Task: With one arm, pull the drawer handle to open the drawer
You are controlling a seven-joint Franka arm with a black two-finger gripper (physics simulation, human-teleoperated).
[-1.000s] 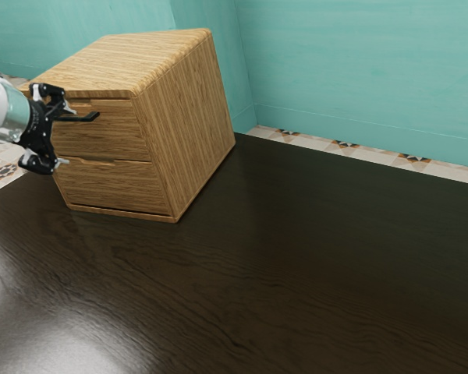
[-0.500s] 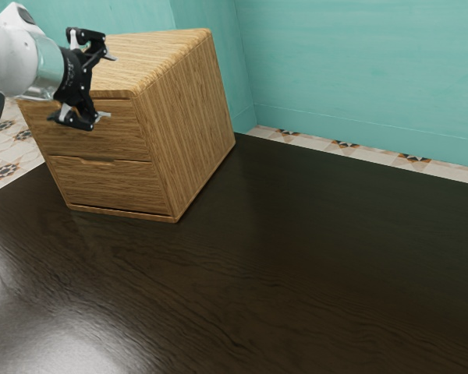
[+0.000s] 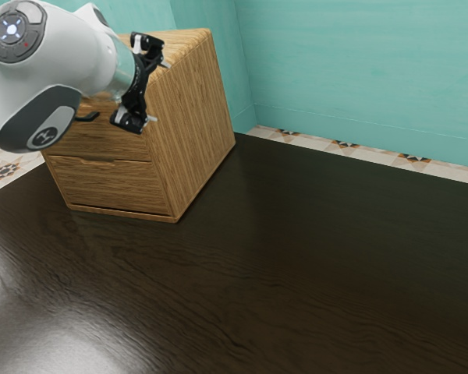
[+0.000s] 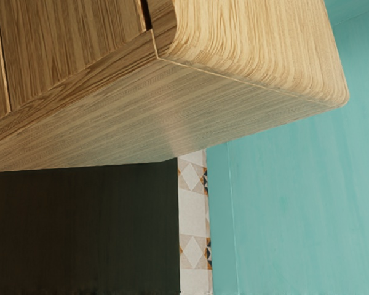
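The arm (image 3: 51, 74) is swinging up and across toward the exterior view's right. A second ago the gripper (image 3: 147, 82) was down low by the front of the drawers, close to the handle (image 3: 86, 117). Now it is hanging up high by the front corner of the wooden cabinet (image 3: 189, 117), near its top edge. That means the gripper is sliding past the handle and is not grabbing it. Its two black fingers are spread wide apart and are holding nothing. The pull is probably not starting yet, and the gripper likely needs to come back to the handle first. The top drawer (image 3: 101, 144) is sitting in the upper half of the cabinet, and the cabinet is standing at the far left end of the dark counter (image 3: 296, 273). The drawer looks shut, with its front lying flat and even with the cabinet. Its handle is a thin black bar, peeking out from behind the big white arm. A lower drawer (image 3: 113, 183) is sitting under it and looks shut too. In the wrist view, the hand is looking at the cabinet's corner and side, with the green wall (image 4: 283, 203) behind.
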